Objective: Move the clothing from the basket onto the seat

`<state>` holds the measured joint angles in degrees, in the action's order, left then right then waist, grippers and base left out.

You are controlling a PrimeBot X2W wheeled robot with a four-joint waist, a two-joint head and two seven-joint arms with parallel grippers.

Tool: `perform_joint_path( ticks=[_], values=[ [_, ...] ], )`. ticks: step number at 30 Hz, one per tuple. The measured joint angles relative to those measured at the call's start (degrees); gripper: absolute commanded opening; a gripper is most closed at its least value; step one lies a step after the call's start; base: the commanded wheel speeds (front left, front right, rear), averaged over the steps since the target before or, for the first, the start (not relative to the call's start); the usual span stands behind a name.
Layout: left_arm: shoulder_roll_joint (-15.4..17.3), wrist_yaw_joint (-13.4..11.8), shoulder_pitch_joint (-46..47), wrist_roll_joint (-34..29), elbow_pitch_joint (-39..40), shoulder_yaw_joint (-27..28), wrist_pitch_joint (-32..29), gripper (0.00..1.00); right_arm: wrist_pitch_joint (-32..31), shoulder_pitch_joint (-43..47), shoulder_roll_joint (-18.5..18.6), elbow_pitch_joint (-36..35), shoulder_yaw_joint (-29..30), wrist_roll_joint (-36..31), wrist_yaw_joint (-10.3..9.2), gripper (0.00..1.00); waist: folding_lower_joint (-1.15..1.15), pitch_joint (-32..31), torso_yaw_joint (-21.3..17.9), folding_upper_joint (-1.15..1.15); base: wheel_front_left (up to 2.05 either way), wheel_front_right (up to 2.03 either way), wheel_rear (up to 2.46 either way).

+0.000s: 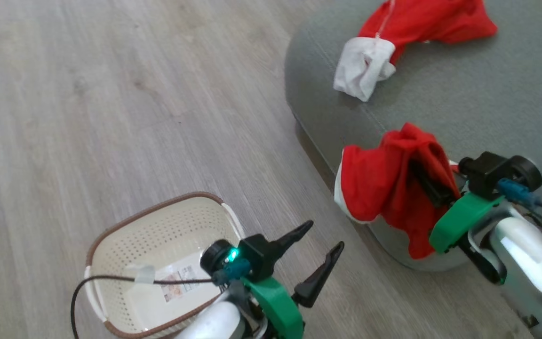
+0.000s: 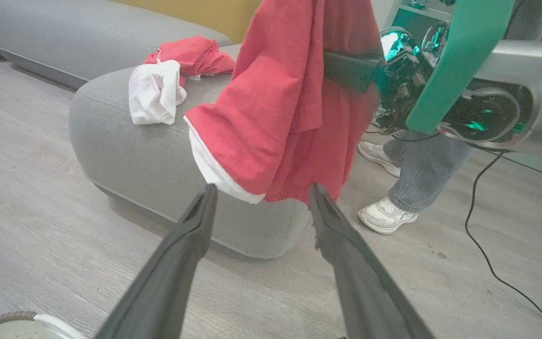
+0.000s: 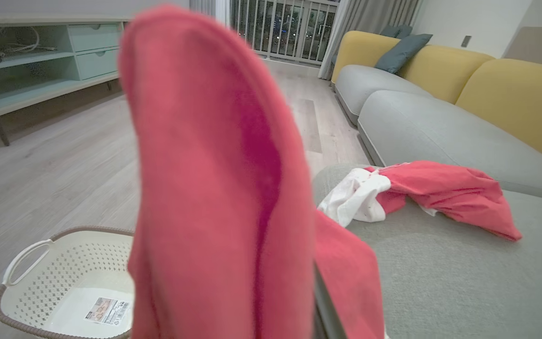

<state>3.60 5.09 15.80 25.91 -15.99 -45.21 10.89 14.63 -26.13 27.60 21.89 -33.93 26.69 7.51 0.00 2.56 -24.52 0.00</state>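
Observation:
My right gripper (image 1: 428, 181) is shut on a red garment with white trim (image 1: 384, 183), which hangs over the near rounded edge of the grey-green seat (image 1: 487, 94). The same garment (image 2: 280, 103) drapes before the left wrist camera and covers the right gripper's fingers in the right wrist view (image 3: 214, 188). Farther back on the seat lies a red garment (image 1: 431, 21) with a white end (image 1: 362, 68). The cream basket (image 1: 158, 230) stands on the floor at lower left with only its label sticker (image 3: 108, 310) on its floor. My left gripper (image 1: 320, 249) is open beside it, holding nothing.
A person's legs in jeans and white shoes (image 2: 386, 214) stand beside the seat. A black cable (image 2: 487, 245) trails over the wood floor there. A yellow-backed sofa (image 3: 487, 89) and a pale shelf unit (image 3: 31, 61) line the room.

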Motion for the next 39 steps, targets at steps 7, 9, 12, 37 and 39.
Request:
perform_joint_path(
  ticks=[7, 9, 12, 37, 39],
  values=[
    [-0.2, -0.1, 2.9, 0.0, -0.3, -1.1, 0.3, 1.00, 0.0, 0.1, -0.4, -0.9, 4.4, -0.5, 0.00, 0.00, 0.00, 3.7, -0.4, 0.00, 0.00, 0.00, 0.00],
    [-0.2, -0.2, 4.2, -0.1, -0.3, -1.1, 0.1, 1.00, 0.0, 0.0, -0.9, -0.8, 7.0, -1.2, 0.00, 0.00, 0.00, 5.5, -0.1, 0.00, 0.00, 0.00, 0.00],
    [0.3, -0.2, 7.3, -0.9, 0.2, -1.0, -0.9, 1.00, 0.0, -1.2, -3.0, 0.0, 11.9, -2.4, 0.00, 0.00, 0.00, 9.0, 0.7, 0.00, 0.00, 0.00, 0.00],
    [8.5, -2.4, 22.4, -4.8, 8.5, 4.5, -4.8, 1.00, -0.9, -54.1, 5.4, 27.6, 67.1, -25.3, 0.00, 0.04, 0.02, 47.1, 10.9, -0.01, 0.00, 0.00, 0.00],
    [9.6, -3.2, 21.7, -4.8, 9.3, 4.8, -4.8, 1.00, -0.6, -54.0, 4.6, 29.2, 70.9, -27.3, 0.00, 0.05, 0.01, 49.0, 11.1, -0.01, 0.00, 0.00, 0.00]
  ],
)
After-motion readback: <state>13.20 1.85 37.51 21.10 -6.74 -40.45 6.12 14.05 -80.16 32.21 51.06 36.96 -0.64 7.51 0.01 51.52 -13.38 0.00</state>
